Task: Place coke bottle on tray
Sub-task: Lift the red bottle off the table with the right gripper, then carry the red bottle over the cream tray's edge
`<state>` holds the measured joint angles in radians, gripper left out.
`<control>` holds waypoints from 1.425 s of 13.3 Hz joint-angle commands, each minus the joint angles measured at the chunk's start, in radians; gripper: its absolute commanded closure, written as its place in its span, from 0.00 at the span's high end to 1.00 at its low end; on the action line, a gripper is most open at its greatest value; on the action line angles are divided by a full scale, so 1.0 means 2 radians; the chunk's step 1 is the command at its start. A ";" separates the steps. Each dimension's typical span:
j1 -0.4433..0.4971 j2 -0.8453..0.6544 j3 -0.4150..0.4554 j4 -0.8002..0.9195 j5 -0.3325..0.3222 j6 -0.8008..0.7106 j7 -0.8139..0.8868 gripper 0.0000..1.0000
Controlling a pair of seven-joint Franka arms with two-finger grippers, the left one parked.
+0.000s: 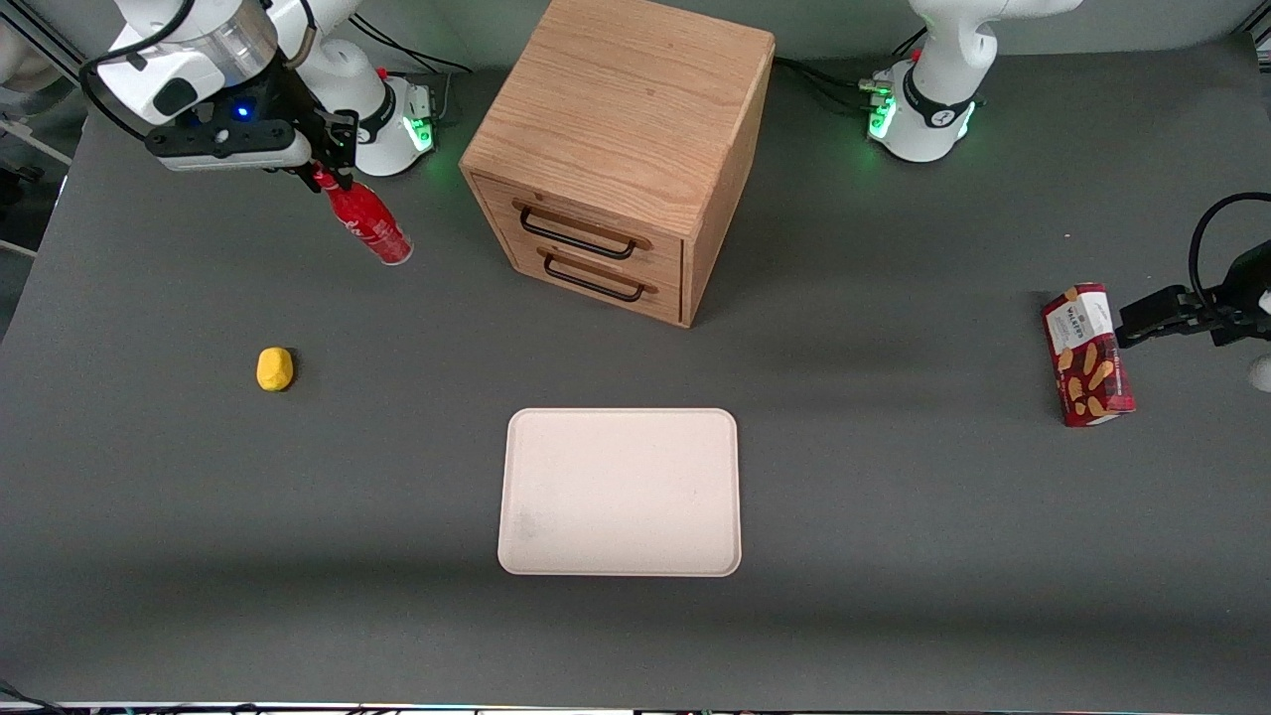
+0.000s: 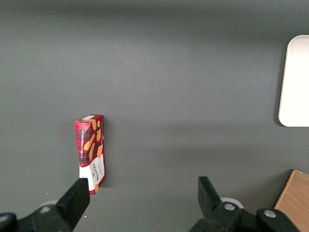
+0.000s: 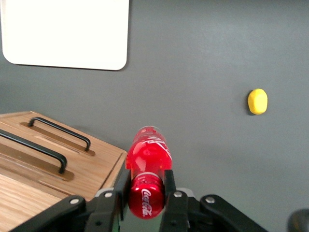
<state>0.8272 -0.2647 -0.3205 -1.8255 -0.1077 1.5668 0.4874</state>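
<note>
Coke bottle (image 1: 367, 224): hangs tilted above the table, base swung out, near the working arm's end.
Hand (image 1: 333, 180): fingers clamped on the bottle's neck end, nothing else held.
Slip risk: glossy, off-vertical bottle may pivot or slide out during travel.
Tray (image 1: 621, 492): bare, well apart, nearer the front camera.
Landing risk: a tilted bottle could topple and roll off the low rim.
Cabinet (image 1: 621, 154): beside the path; the swinging base could clip it.
</note>
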 commanded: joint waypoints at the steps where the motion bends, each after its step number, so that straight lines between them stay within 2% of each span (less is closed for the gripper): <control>1: -0.005 0.106 -0.003 0.116 0.035 -0.013 -0.010 0.00; 5: -0.042 0.221 -0.002 0.233 0.084 -0.016 -0.024 0.00; 9: -0.073 0.325 0.003 0.327 0.119 -0.010 -0.029 0.00; 13: -0.114 0.386 0.040 0.378 0.120 0.010 -0.043 0.00; 19: -0.120 0.425 0.046 0.373 0.120 0.069 -0.044 0.00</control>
<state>0.6037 0.5462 -0.2375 -1.1240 0.1040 1.6899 0.4225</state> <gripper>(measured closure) 0.683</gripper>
